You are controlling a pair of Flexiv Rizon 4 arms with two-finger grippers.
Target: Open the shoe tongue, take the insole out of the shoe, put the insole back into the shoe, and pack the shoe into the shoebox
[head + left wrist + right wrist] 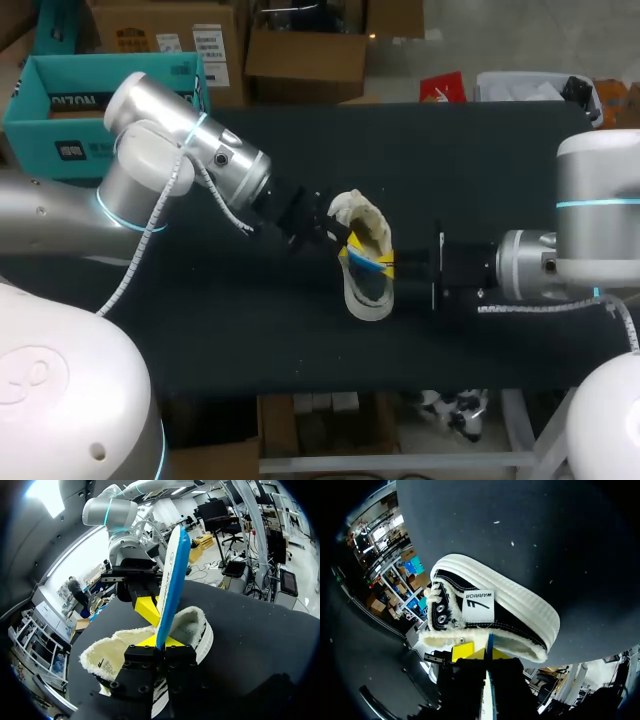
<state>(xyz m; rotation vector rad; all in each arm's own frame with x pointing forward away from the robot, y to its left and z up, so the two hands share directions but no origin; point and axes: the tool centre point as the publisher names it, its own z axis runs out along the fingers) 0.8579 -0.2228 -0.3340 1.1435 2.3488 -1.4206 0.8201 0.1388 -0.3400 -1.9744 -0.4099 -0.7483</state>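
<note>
The shoe [368, 296] stands upright about the middle of the black table [200, 330]. Its thick white sole is down on the table, and its fleece-lined opening is turned up. The right wrist view shows the black upper, a white label patch [478, 605] and a row of eyelets [439, 614] with pale lace.

The blue insole [172, 580] is half out of the opening and stands nearly upright on its edge. The left gripper [161, 643] comes in from the far left. It is narrowed onto the insole's lower end, with a yellow tip pressed to each face.

The right gripper [488, 653] comes in level from the right and sits just over the fleece collar. The insole runs edge-on between its fingers, which also look closed on it (from the left wrist only one of its yellow fingers [147, 610] shows, since the insole hides the other).

Both grippers crowd the shoe's mouth at once, and the raised insole stands between the two wrists and blocks much of the opening.

The teal shoebox [60, 110] sits open at the far left corner, well apart from the shoe, with the left arm's big elbow joint overlapping it in the head view.
</note>
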